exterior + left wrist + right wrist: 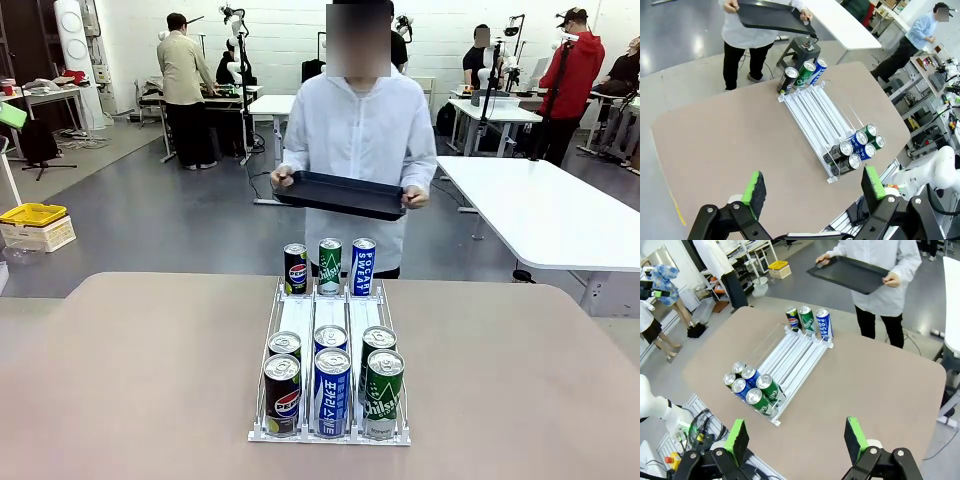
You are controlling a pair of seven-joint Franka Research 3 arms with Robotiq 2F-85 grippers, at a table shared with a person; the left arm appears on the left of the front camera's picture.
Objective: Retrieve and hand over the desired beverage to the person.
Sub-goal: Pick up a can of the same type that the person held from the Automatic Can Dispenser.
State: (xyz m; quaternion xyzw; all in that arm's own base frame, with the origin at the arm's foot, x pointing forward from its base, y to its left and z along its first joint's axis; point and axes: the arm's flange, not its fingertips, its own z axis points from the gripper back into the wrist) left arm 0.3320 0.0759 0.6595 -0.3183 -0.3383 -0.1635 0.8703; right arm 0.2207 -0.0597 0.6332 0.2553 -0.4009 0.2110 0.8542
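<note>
The person (pixel 357 130) in a white jacket stands at the far side of the table, holding a black tray (pixel 340 194) level in both hands. A white can rack (pixel 330 322) lies mid-table. At its far end stand a Pepsi can (pixel 296 269), a green Chilsung can (pixel 330 265) and a blue Pocari Sweat can (pixel 363 266). Several more cans (pixel 331 388) fill its near end. My left gripper (pixel 812 187) hangs open high above the table's near edge, nothing between its green pads. My right gripper (pixel 796 438) is open too, above the near edge.
The brown table (pixel 140 380) has bare room on both sides of the rack. A white table (pixel 545 215) stands behind at the right. A yellow bin (pixel 33 214) sits on a white box at far left. Other people work at tables far behind.
</note>
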